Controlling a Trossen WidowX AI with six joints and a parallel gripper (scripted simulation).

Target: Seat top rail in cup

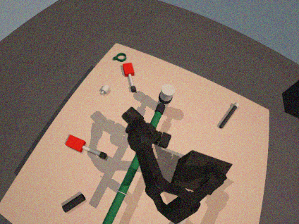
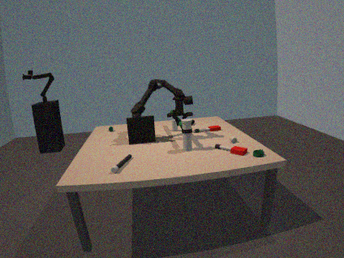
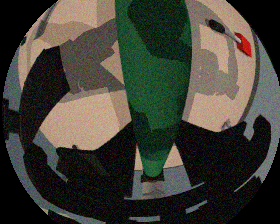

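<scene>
The green top rail (image 1: 127,182) (image 3: 153,85) runs from the table's near edge up to the big post. The post's white cap (image 1: 168,89) (image 2: 187,123) sits above a dark brace band (image 1: 164,98), which is high up just under the cap. The dark rail-end cup (image 1: 160,108) hangs on the band, and the rail's end meets it; I cannot tell how deep the end sits. My gripper (image 1: 151,125) (image 2: 178,115) is shut on the rail a short way back from the cup. In the wrist view the rail fills the middle between the dark fingers.
Two red-handled tools (image 1: 127,69) (image 1: 75,142), a green ring (image 1: 120,57), a small white piece (image 1: 104,89), a black bar (image 1: 228,115) and a black block (image 1: 73,202) lie on the table. The arm's black base box (image 1: 206,168) stands at the right. A second arm on a pedestal (image 2: 48,124) stands off the table.
</scene>
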